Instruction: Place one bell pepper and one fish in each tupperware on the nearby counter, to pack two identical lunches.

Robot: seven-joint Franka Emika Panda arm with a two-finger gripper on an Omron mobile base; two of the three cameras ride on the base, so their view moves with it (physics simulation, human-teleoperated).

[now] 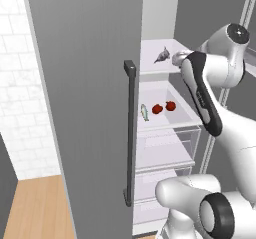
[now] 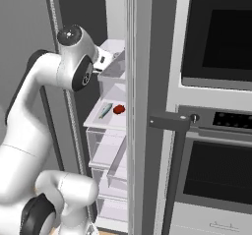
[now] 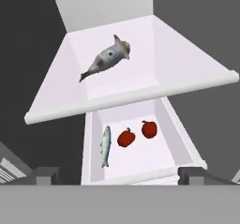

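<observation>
The two-finger gripper point(image 3: 120, 174) stands spread wide with its dark tips far apart, gripping nothing and touching nothing, held in front of the open fridge. On the upper white shelf point(image 3: 197, 68) lies the darker, triangular grey fish point(image 3: 105, 59). On the white shelf point(image 3: 164, 160) below it lie the slim pale greenish fish point(image 3: 105, 146) and, just beside it, two glossy red bell peppers point(image 3: 125, 138), near each other but apart.

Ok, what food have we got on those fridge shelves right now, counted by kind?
Bell peppers: 2, one beside the other on the lower shelf.
Fish: 2, the slim pale fish on that lower shelf, the darker fish on the upper shelf.
Total: 4 items.
</observation>
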